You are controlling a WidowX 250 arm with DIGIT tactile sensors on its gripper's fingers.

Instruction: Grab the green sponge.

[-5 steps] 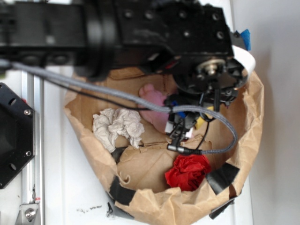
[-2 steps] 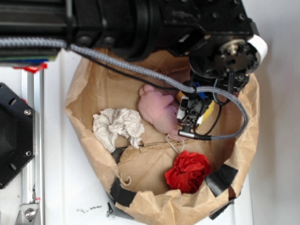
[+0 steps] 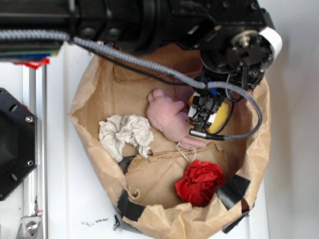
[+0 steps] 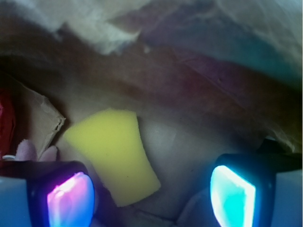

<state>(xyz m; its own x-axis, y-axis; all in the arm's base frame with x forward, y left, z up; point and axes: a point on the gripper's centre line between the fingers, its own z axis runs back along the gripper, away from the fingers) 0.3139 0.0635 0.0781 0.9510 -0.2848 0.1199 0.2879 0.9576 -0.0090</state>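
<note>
Black two-fingered gripper (image 4: pixel 150 198) hangs over the yellow wedge-shaped foam sponge (image 4: pixel 116 153), jaws spread wide, nothing held. Sponge lies flat on the floor of the crumpled brown paper bag (image 3: pixel 99 99), toward the gripper's left-hand finger, long axis slanting away. Pink plush mouse (image 3: pixel 169 119) just beside it; paper walls close in.

A brown paper bag (image 3: pixel 87 124), torn at the rim and patched with black tape (image 3: pixel 234 190), sat on the white bench (image 3: pixel 60 199). Inside it lay a pink plush mouse (image 3: pixel 168 117), a crumpled white wad of paper (image 3: pixel 124 134) beside it, and a red wad of cloth (image 3: pixel 200 181) nearer the taped edge.
</note>
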